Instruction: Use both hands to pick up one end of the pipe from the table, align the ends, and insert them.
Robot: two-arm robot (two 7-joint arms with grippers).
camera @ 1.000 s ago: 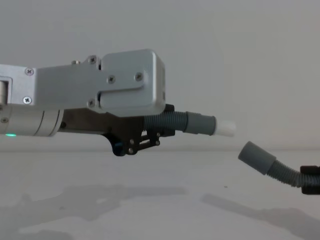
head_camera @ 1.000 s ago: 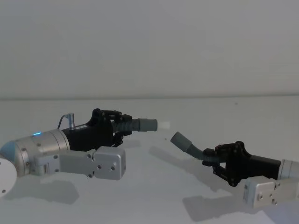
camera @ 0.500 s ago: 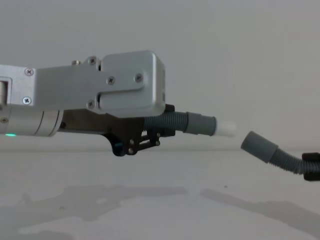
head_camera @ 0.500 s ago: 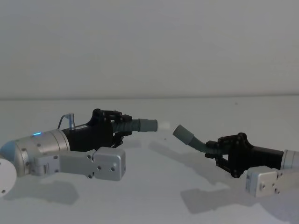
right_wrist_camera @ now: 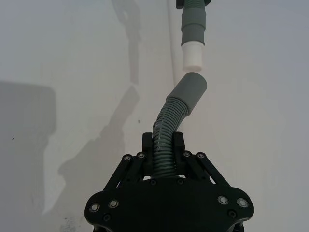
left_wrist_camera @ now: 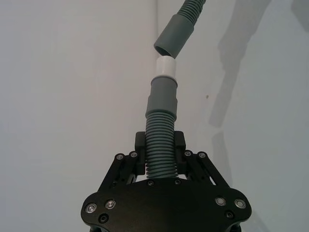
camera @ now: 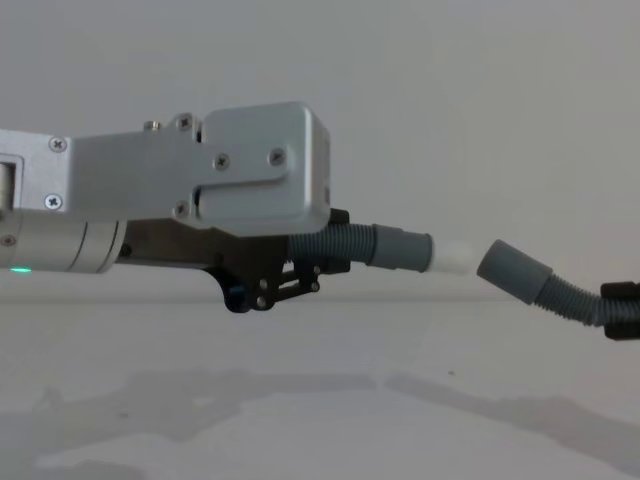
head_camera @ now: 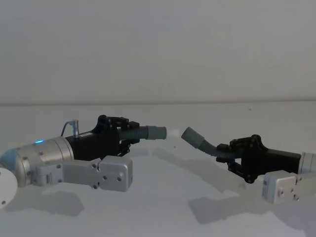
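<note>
Head view: left gripper [head_camera: 129,134] is clamping the ribbed body of the left pipe piece [head_camera: 143,132], holding it above the table [head_camera: 163,207]; its white tip [head_camera: 173,132] is pointing at the hollow cuff [head_camera: 192,138] of the right pipe piece [head_camera: 207,148], which the right gripper [head_camera: 228,157] is gripping by its ribs.

Left wrist view: fingers [left_wrist_camera: 140,152] are closing on the hose; the white tip is sitting just short of the hollow cuff's mouth, which is tilting off the tip's axis.

Right wrist view: the 2 ends are near but not mated; the right piece is bending, so its cuff is angling away from the tip.

Chest view: tip and cuff are looking almost touching, cuff slanting downward toward its gripper.

Doing it well: judging the step as alignment; the right wrist is needing a rotation so the cuff's bore is lining up with the tip, then a slow straight push.
</note>
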